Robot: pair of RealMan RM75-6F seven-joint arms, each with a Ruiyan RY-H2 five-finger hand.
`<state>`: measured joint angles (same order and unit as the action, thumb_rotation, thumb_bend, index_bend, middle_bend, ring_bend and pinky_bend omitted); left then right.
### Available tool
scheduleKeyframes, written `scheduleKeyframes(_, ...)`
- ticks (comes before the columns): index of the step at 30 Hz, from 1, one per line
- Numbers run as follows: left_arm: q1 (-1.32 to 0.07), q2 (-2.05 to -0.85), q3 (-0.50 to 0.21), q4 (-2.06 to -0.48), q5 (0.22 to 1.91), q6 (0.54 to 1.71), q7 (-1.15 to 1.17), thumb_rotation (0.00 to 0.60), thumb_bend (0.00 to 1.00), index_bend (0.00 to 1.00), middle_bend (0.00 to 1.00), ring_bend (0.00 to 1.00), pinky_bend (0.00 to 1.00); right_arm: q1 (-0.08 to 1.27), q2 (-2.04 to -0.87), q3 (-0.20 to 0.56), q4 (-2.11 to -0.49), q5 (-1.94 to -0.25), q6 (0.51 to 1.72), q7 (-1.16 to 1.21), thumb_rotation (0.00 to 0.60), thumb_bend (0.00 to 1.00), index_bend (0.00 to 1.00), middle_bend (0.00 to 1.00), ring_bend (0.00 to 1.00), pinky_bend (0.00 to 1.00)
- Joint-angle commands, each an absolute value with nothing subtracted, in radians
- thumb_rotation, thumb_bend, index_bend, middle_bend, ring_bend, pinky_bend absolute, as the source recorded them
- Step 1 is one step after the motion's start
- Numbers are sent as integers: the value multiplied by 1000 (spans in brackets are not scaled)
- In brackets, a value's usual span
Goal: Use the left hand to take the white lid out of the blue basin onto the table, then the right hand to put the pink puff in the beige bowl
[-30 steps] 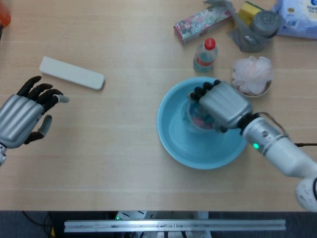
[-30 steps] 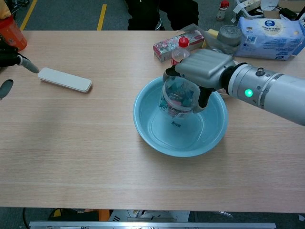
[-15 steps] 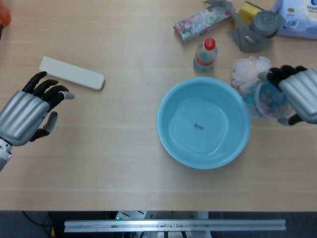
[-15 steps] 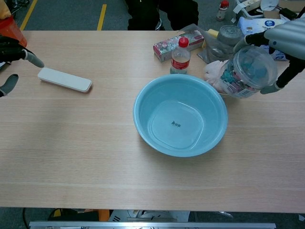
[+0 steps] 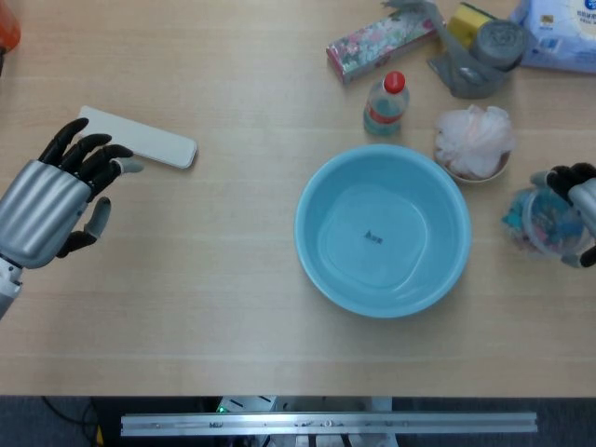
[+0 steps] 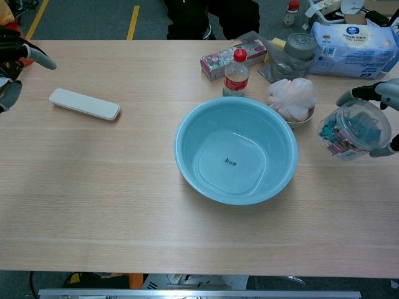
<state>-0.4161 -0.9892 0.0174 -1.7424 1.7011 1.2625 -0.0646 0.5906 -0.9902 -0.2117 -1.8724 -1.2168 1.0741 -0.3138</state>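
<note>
"Blue basin [image 5: 326,279], centre of both views: what does it hold?" asks the student.

"Nothing that shows," the tutor replies. "The white lid [image 5: 135,137] lies flat on the table [image 5: 233,326], well to the left of the basin. The left hand [image 5: 51,200] is beside its near end, fingers spread and holding nothing. The chest view suggests it is raised clear of the lid."

"And the pink puff [image 5: 475,138]?"

"It sits in the beige bowl [image 5: 484,174], just beyond the basin's right rim. Judged from this layout, both named steps look complete."

"Then what occupies the right hand [image 6: 383,93]?"

"Its fingers wrap a clear jar [image 6: 354,129] of coloured pieces, tilted, at the table's right edge, apart from the bowl. Whether the jar touches the table cannot be told. To finish well: bring it upright, lower it onto bare table away from the bowl, and loosen the fingers only once its base rests flat."
</note>
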Motion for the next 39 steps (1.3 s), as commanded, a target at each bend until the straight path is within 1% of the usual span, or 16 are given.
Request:
scheduleKeyframes(1, -406, -1007, 14, -1707, 1731, 1302, -88, 600, 629, 241, 214, 153, 68, 563, -1054, -200, -1817, -1214, 1042, -310, 600, 198, 469, 362, 241, 352)
scheduleKeyframes(5, -395, -1031, 14, -1643, 1772, 1361, -123, 600, 629, 241, 211, 153, 68, 549, -1123, -181, -1755, -1207, 1023, -330, 600, 198, 464, 361, 242, 354)
scheduleKeyframes(10, -374, -1053, 14, -1581, 1784, 1417, -143, 600, 629, 240, 209, 153, 68, 545, -1175, -161, -1710, -1182, 999, -373, 600, 198, 395, 334, 242, 363)
scheduleKeyframes(16, -349, -1051, 23, -1558, 1756, 1423, -119, 600, 585, 240, 205, 152, 68, 543, -1204, -146, -1697, -1151, 970, -415, 600, 198, 211, 251, 188, 333)
scheduleKeyframes(19, -341, -1045, 24, -1561, 1732, 1413, -101, 600, 582, 240, 204, 151, 68, 545, -1204, -144, -1706, -1132, 956, -443, 600, 198, 60, 170, 143, 299)
scheduleKeyframes(21, -337, -1042, 23, -1564, 1721, 1410, -101, 600, 574, 239, 202, 151, 68, 548, -1198, -142, -1716, -1122, 949, -456, 600, 194, 7, 115, 106, 266)
scheduleKeyframes(24, -329, -1038, 20, -1570, 1701, 1406, -84, 600, 570, 231, 198, 146, 68, 550, -1182, -139, -1737, -1106, 946, -481, 600, 173, 0, 42, 43, 209)
scheduleKeyframes(26, -323, -1040, 16, -1573, 1687, 1407, -69, 600, 569, 226, 194, 142, 68, 548, -1175, -136, -1747, -1101, 949, -489, 600, 168, 0, 18, 21, 187)
scheduleKeyframes(32, -296, -1048, -3, -1587, 1624, 1418, -32, 600, 565, 216, 192, 140, 68, 520, -1149, -123, -1772, -1129, 996, -463, 600, 167, 0, 5, 11, 184)
scheduleKeyframes(36, -268, -1049, -14, -1599, 1576, 1436, -17, 600, 565, 216, 192, 140, 68, 469, -1120, -105, -1793, -1187, 1093, -399, 600, 168, 0, 65, 15, 187)
scheduleKeyframes(39, -246, -1051, -21, -1599, 1538, 1448, -13, 600, 566, 216, 191, 140, 68, 415, -1097, -95, -1793, -1242, 1195, -353, 600, 170, 1, 146, 66, 218)
